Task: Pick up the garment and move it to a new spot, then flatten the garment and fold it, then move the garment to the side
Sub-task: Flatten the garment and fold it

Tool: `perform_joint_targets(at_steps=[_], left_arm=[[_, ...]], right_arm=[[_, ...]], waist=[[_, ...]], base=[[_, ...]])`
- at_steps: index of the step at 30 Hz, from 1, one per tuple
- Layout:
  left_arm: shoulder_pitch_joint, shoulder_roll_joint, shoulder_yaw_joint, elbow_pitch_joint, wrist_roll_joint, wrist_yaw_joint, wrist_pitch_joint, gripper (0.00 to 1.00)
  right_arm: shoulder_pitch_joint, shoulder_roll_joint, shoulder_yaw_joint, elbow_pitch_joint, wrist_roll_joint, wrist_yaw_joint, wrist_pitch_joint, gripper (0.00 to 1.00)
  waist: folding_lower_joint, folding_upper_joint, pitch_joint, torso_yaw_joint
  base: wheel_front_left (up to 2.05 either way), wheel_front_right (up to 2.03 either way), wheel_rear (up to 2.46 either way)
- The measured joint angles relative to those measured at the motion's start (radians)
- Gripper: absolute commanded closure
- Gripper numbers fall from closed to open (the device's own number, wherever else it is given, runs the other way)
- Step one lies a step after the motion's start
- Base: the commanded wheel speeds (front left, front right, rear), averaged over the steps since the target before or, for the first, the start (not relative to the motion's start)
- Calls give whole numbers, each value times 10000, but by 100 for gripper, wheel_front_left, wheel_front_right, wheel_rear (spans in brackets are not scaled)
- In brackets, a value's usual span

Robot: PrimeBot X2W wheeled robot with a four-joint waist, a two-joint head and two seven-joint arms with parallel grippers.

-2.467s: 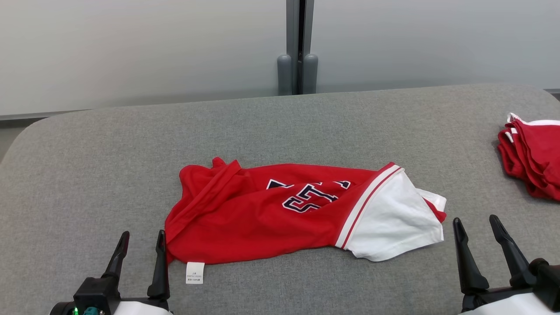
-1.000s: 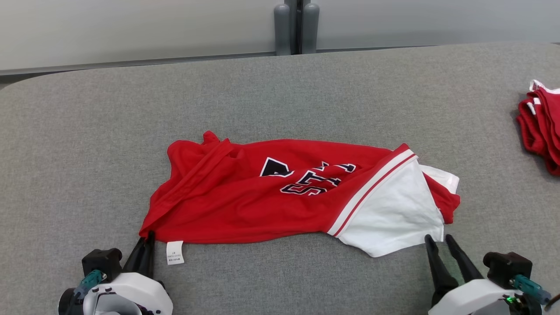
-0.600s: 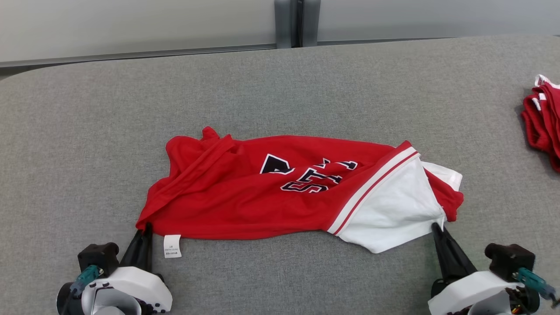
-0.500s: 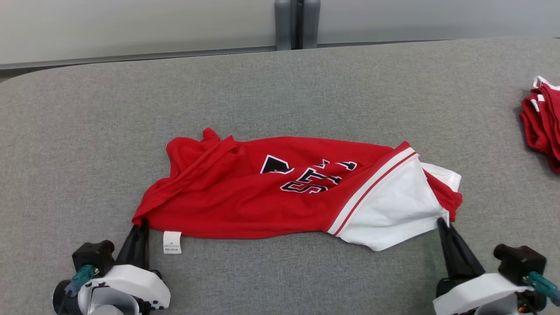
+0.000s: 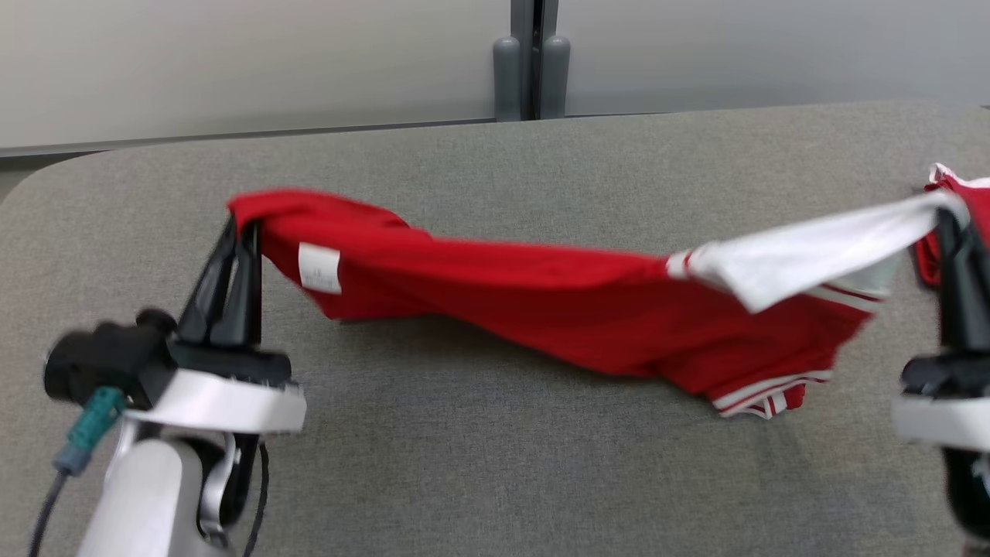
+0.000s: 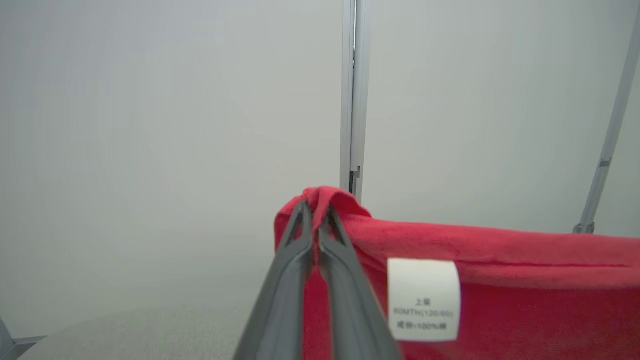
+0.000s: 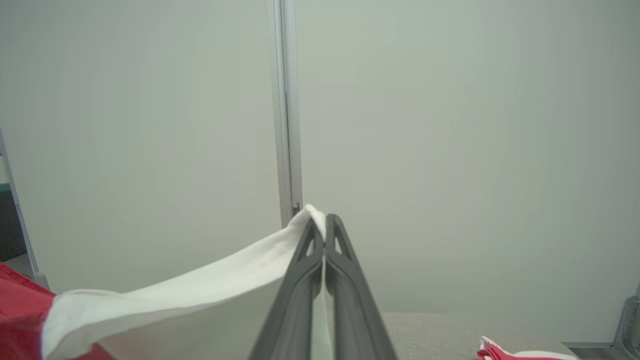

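The garment (image 5: 588, 309) is a red jersey with a white sleeve and striped trim, hanging stretched between both grippers above the grey table (image 5: 479, 464). My left gripper (image 5: 240, 228) is shut on its red corner, beside a white care label (image 5: 319, 268). In the left wrist view the left gripper (image 6: 314, 215) pinches that red corner of the garment (image 6: 500, 280). At the right edge my right gripper (image 5: 950, 220) is shut on the white sleeve end. In the right wrist view the right gripper (image 7: 325, 225) clamps the white cloth of the garment (image 7: 200, 295). The middle sags toward the table.
A pile of red and white clothes (image 5: 963, 193) lies at the table's far right, behind the right gripper, also seen as a pile of clothes (image 7: 520, 353). A pale wall with a grey post (image 5: 530, 62) stands behind the table's far edge.
Both grippers have risen with the garment, lifting it off the table and pulling it taut. The right gripper shut on the white sleeve. The head camera has also shifted.
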Motion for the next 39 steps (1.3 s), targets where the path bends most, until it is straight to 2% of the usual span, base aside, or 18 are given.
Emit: perform_joint_targets(at_steps=[5,11,17,23,28,31,35,39], left_arm=[[-1386,127,-90,-1384,59,-2,652,100],[-3451,159,-176,-2140,67,-73,1099,100],[-4511,71,-385,-2456,71,-119,1386,100],[-5166,12,-412,-2213,-31,-125,1574,100],[-6082,35,-420,-1147,-138,-247,1551,100],[-6892,-165,-543,-224,-228,-326,1331,100],[-8315,-303,-608,1484,-311,-433,936,100],[-9765,-290,-431,3475,-368,-504,261,100]], right_arm=[[-1453,-596,-431,-1076,-188,0,410,100],[-3305,-1360,-616,-1810,-65,0,744,100],[-4452,-1684,-616,-1898,163,0,1045,100],[-5213,-1774,-556,-1584,445,0,1202,100],[-6275,-1799,-107,-479,796,0,1360,100],[-7202,-1804,268,410,999,0,1404,100],[-8971,-1762,895,1950,1233,0,1300,100],[-11001,-1415,1726,3822,1425,0,878,100]], waist=[[0,0,-242,99],[0,0,-504,218],[0,0,-602,213],[0,0,-451,243],[0,0,-90,237],[0,0,186,261],[0,0,646,278],[0,0,1088,206]], base=[[0,0,0],[0,0,0],[0,0,0],[0,0,0],[0,0,0],[0,0,0],[0,0,0],[0,0,0]])
